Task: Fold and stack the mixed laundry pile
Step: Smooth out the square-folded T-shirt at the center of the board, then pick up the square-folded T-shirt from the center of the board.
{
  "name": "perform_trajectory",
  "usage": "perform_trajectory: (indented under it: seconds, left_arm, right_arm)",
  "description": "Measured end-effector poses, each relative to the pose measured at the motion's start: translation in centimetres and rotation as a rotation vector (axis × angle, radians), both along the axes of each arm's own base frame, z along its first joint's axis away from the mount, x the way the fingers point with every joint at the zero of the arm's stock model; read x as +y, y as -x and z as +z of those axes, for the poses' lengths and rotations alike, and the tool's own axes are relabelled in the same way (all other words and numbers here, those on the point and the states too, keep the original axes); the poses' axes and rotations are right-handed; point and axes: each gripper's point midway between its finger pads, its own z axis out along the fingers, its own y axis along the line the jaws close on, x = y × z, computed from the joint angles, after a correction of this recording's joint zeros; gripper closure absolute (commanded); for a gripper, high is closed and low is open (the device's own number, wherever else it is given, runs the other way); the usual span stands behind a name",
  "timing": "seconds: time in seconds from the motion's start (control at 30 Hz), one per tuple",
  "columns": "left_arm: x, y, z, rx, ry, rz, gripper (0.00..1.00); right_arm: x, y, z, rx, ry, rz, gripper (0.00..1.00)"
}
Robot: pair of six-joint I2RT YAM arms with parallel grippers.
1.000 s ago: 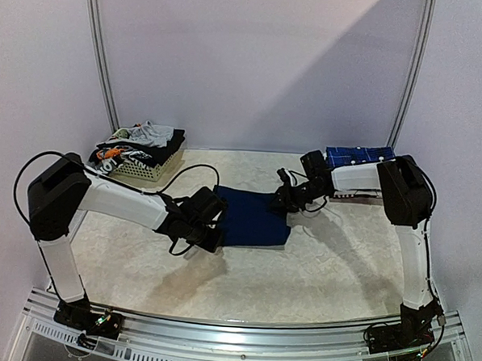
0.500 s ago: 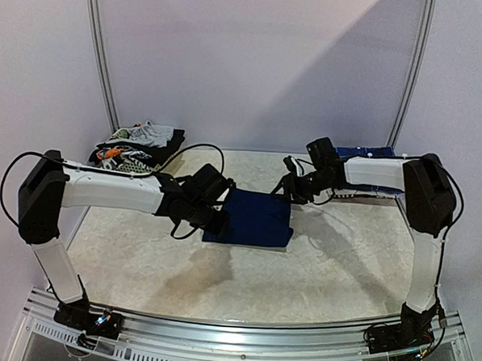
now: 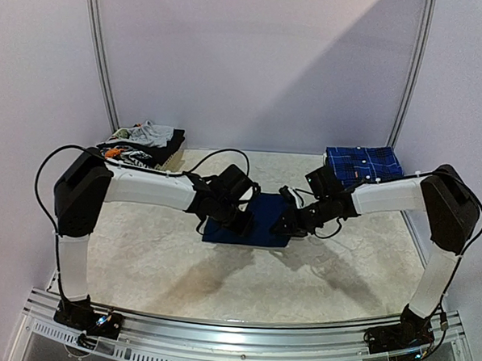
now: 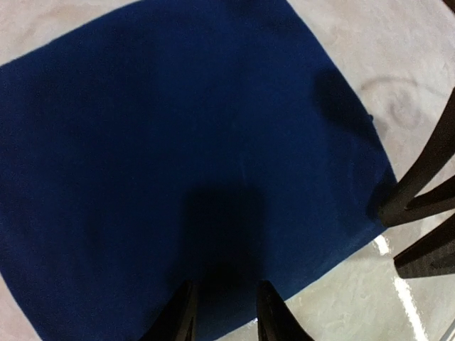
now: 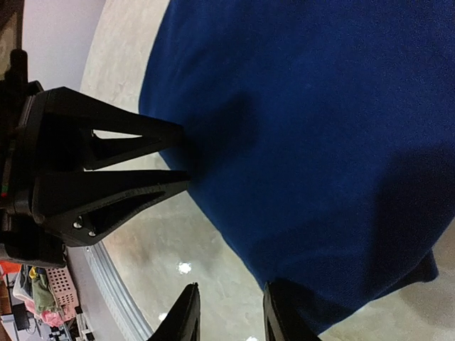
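A folded navy garment lies flat at the table's centre; it fills the left wrist view and the right wrist view. My left gripper is open and empty, its fingers low over the garment's edge. My right gripper is open and empty, straddling the garment's edge, with one finger over the cloth. The two grippers face each other across the cloth. A folded blue plaid shirt lies at the back right. The remaining pile of grey, black and orange-white pieces sits at the back left.
A different, pinkish basket beyond the table shows at the right wrist view's corner. The left gripper's fingers appear in the right wrist view, and the right gripper's fingers in the left wrist view. A metal rail runs along the near edge.
The left gripper has moved right onto the navy garment. The right gripper has swung from the garment's far edge to its near right side, uncovering the plaid shirt. The garment has barely shifted.
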Motion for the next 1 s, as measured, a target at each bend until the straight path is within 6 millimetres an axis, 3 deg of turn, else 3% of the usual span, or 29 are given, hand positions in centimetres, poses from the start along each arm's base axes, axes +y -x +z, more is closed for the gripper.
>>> perform_trajectory:
  seconds: [0.23, 0.53, 0.7, 0.83, 1.0]
  left_arm:
    - [0.0, 0.4, -3.0, 0.036, -0.02, -0.014, 0.72]
    - [0.4, 0.7, -3.6, 0.012, -0.008, -0.013, 0.71]
    - [1.0, 1.2, -2.8, -0.028, -0.063, -0.038, 0.63]
    - [1.1, 1.8, -1.4, -0.091, -0.142, -0.092, 0.53]
    - [-0.9, 2.8, 1.5, -0.268, -0.24, -0.218, 0.46]
  right_arm:
    - [-1.3, 0.3, -4.7, 0.051, 0.05, -0.031, 0.71]
    - [-2.6, 1.4, -5.1, 0.019, 0.047, -0.054, 0.7]
    - [-4.2, 2.6, -5.0, 0.028, 0.094, -0.092, 0.58]
    - [-5.7, 3.3, -3.0, -0.007, 0.125, -0.13, 0.44]
    - [-7.2, 2.4, 1.2, -0.119, 0.097, -0.208, 0.29]
